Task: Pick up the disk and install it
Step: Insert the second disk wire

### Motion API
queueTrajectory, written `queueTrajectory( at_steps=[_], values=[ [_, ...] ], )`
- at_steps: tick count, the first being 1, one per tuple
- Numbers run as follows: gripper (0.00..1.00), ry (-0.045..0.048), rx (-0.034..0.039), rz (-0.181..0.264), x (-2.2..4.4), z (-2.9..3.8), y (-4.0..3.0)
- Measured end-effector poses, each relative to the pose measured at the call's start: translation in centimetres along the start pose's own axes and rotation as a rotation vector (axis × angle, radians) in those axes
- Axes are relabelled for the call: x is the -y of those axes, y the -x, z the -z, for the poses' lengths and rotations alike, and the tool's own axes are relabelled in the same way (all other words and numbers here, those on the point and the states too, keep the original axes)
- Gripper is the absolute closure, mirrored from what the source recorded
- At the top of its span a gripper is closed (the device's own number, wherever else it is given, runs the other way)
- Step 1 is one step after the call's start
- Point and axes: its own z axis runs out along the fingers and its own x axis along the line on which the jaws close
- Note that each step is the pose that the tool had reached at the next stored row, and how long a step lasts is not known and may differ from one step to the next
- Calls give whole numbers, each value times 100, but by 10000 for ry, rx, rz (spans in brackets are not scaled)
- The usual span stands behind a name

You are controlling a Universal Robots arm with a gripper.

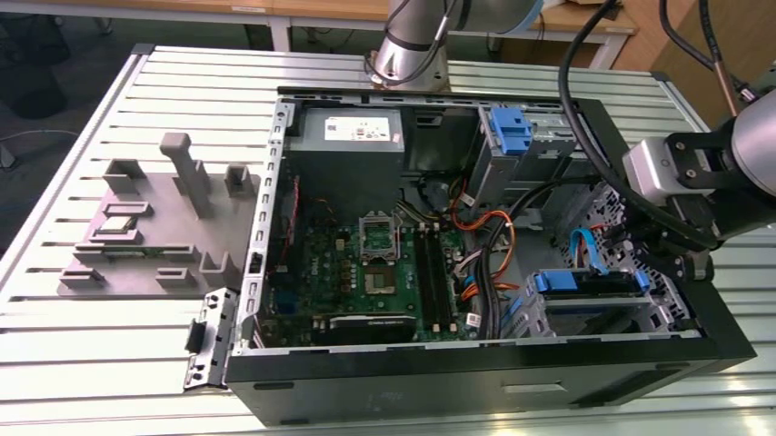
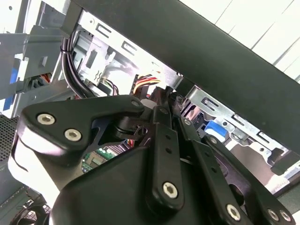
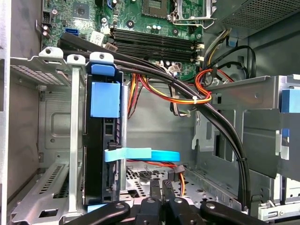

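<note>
Two fingers [image 3: 154, 192] of the gripper [image 3: 161, 190] stand pressed together, or very nearly so, in the first wrist view, with nothing pinched between them; a thin gap may remain, but the angle makes that hard to judge. They hang free inside the computer case [image 1: 485, 368], touching no part that can be seen. Just beyond them a flat blue cable [image 3: 140, 154] runs toward the disk [image 3: 104, 98]. The disk stands edge-on in the drive cage [image 3: 61, 140], its blue carrier tab facing the camera and its dark body sunk between the metal rails. In the exterior view the disk [image 1: 588, 283] shows as a blue strip at the lower right of the frame, inside the cage and below the arm's wrist. The upright blue bracket [image 1: 510, 132] in the upper right is a separate fitting. Judging by how deep the carrier sits, the installing step looks close to done or done, with the pick-up finished. Any further move here calls for care with clearance: thick black cables [image 3: 187, 89] and a bundle of orange and red wires [image 3: 201, 91] cross the space between the cage and the motherboard [image 1: 376, 272], near the fingers. The tab would also need a square, even push if it is not fully home.
</note>
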Motion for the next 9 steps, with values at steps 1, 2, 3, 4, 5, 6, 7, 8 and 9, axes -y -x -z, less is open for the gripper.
queueTrajectory(
  at_steps=[1, 2, 3, 4, 5, 6, 7, 8, 9],
  values=[
    [86, 0, 1, 0, 0, 0, 1],
    [86, 0, 0, 0, 0, 0, 1],
    [86, 0, 1, 0, 0, -1, 2],
    [86, 0, 0, 0, 0, -1, 3],
    [86, 0, 0, 0, 0, -1, 3],
    [86, 0, 0, 0, 0, -1, 4],
    [86, 0, 0, 0, 0, -1, 5],
    [85, 0, 0, 0, 0, -2, 5],
    [85, 0, 1, 0, 0, -2, 6]
  ],
)
